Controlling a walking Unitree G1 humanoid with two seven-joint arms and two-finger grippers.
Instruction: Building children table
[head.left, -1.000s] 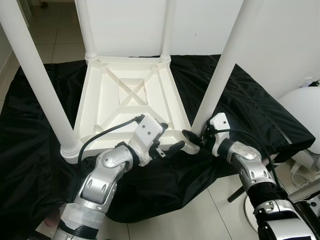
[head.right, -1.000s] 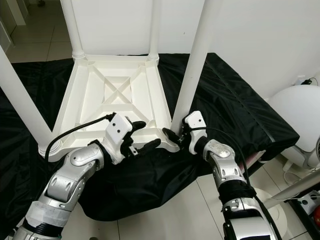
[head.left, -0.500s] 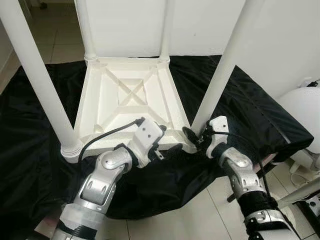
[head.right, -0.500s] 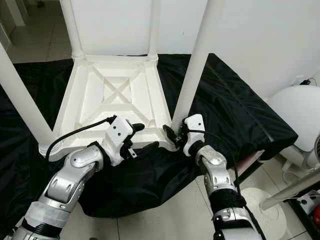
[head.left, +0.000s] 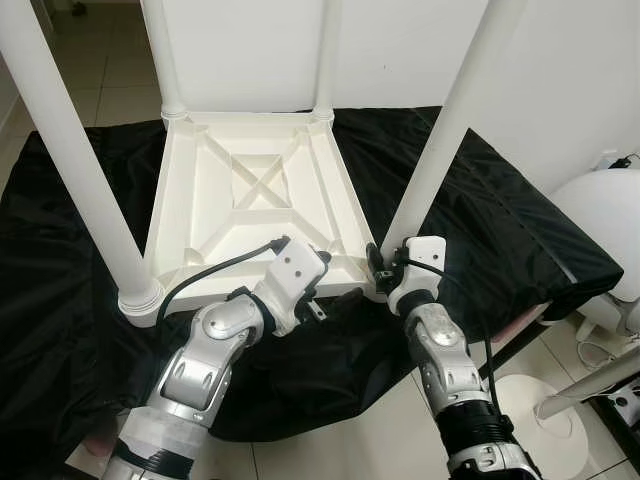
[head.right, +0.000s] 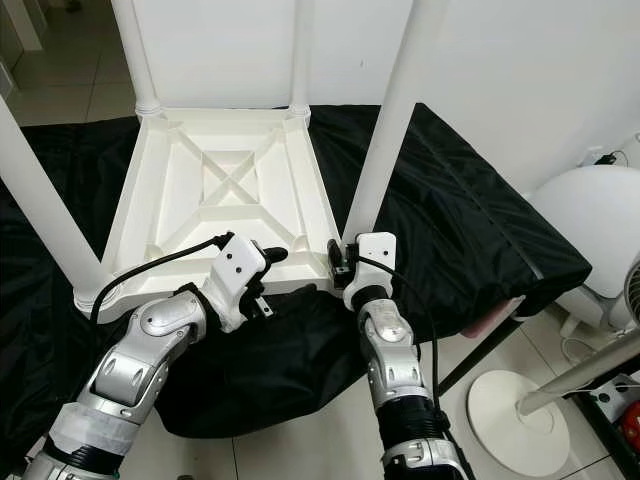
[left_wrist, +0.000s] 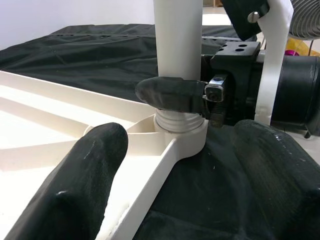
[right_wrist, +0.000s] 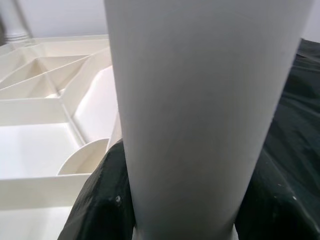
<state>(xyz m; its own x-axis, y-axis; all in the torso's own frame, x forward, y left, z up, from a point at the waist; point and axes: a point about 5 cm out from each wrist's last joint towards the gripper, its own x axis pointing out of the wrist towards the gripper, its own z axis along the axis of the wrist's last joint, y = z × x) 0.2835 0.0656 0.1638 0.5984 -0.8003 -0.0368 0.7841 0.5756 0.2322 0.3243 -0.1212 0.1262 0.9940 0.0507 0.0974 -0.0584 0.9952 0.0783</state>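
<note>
Four white legs rise from the upturned children table (head.left: 250, 195), which lies on a black sheet (head.left: 500, 210) over a raised table. In the eye views the right tool (head.left: 377, 268) closes round the near-right leg (head.left: 440, 150) at its base, and the left tool (head.left: 335, 290) straddles the table's near edge, fingers apart. The left wrist view shows its fingers (left_wrist: 90, 170) spread wide, holding nothing, one over the white frame. The right wrist view shows the leg (right_wrist: 205, 115) clasped between dark fingers (right_wrist: 107, 200).

One upturned white children's table (head.left: 250, 200), four legs (head.left: 445, 135) standing up, one black cloth (head.left: 520, 215), two robot arms (head.left: 215, 345).
</note>
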